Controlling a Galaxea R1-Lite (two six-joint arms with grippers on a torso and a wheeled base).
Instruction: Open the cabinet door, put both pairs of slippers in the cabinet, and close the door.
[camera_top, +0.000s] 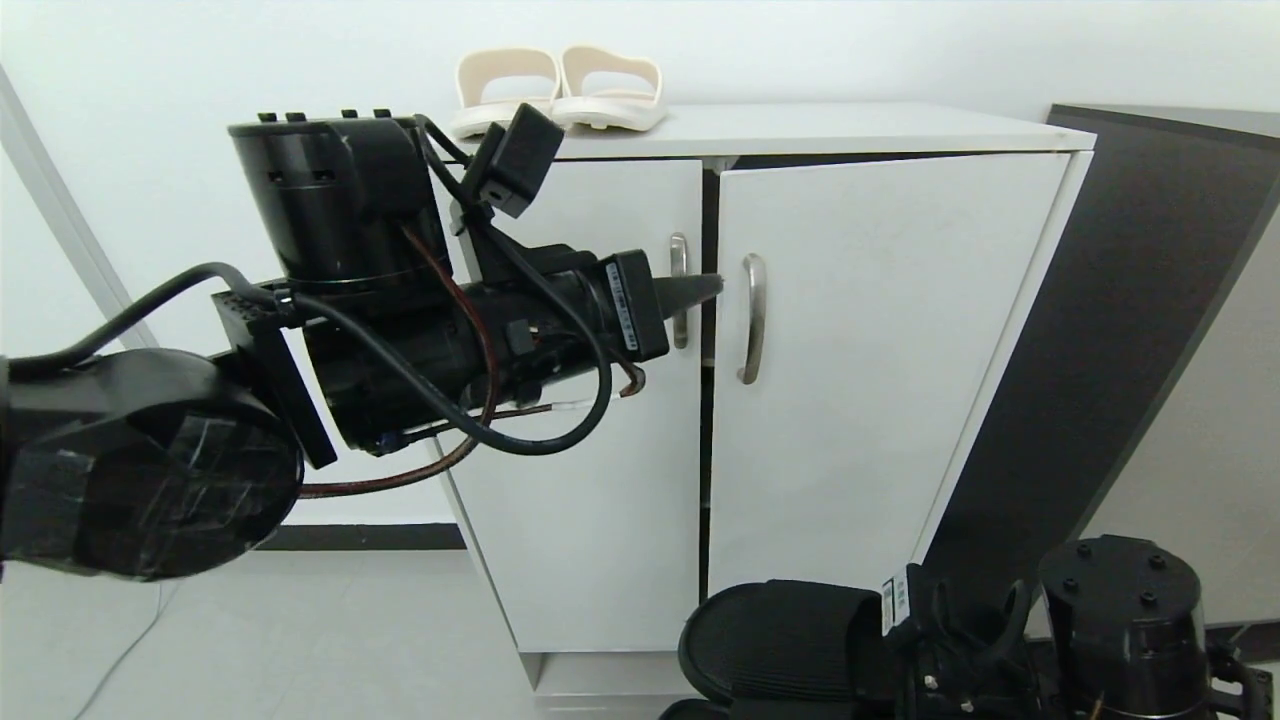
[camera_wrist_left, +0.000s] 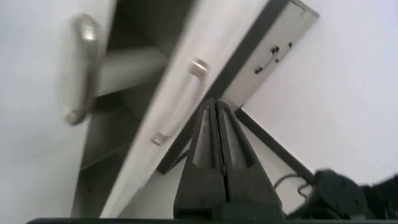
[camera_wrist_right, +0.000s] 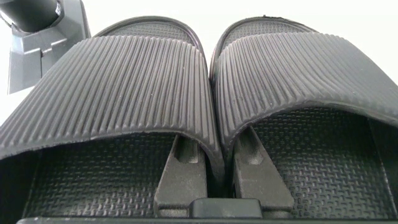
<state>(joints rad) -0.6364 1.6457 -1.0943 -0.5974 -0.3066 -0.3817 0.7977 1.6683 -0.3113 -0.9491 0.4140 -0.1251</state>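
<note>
White cabinet (camera_top: 860, 128) fills the head view, with a dark gap between its doors. Left gripper (camera_top: 712, 288) is clenched on nothing, tip at that gap, at 9 o'clock of the right door's handle (camera_top: 753, 318). At 5 o'clock, right gripper (camera_wrist_right: 214, 142) grasps the black ribbed slippers (camera_top: 770, 635), fingers under the straps. Cream slippers (camera_top: 560, 85) sit on the cabinet top at 12 o'clock.

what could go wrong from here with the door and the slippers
The left gripper is shut, its tip at the gap beside the right door, not around its handle, so it might slip off. The black slippers in the right gripper sit low before that door; it may hit them as it swings.
</note>
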